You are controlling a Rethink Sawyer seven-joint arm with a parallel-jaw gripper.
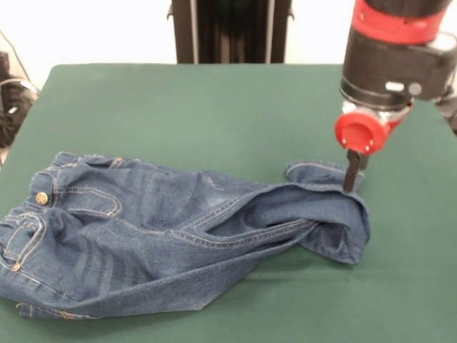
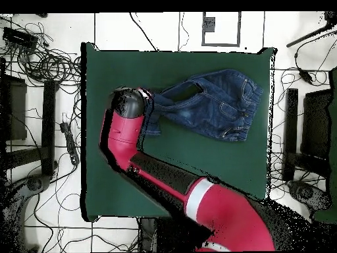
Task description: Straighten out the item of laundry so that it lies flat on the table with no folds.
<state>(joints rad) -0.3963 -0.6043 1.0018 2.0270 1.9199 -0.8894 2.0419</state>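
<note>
So the jeans (image 1: 164,236) are sprawled on the green worktop (image 1: 214,100), and they're far from flat. From the front, the waistband end with the brass button (image 1: 41,198) and the tan-stitched pockets sits at the left, close to the near edge, and that part looks fairly spread out. The legs run off to the right and that's where it gets messy: one leg is doubled back on itself, with the fabric bunched into a rounded fold at the right end, and a hemmed cuff (image 1: 314,170) pokes out just behind that fold. Lots of creases along the thigh too. The tool (image 1: 351,175) is right down at that cuff; I can see a dark finger (image 1: 351,171) coming out under a red round piece, with its tip at the denim next to the cuff, touching or nearly so. Honestly I cannot tell whether it's spread wide, narrow, or pinching cloth, since only that one dark piece shows and the arm hides the rest. Looking straight down, the red and black arm (image 2: 164,178) reaches across the worktop, and its black head covers the leg end of the jeans, while the waistband end lies toward the far side from the robot's base. Outside the worktop, the floor has cables (image 2: 46,66) all over it.
</note>
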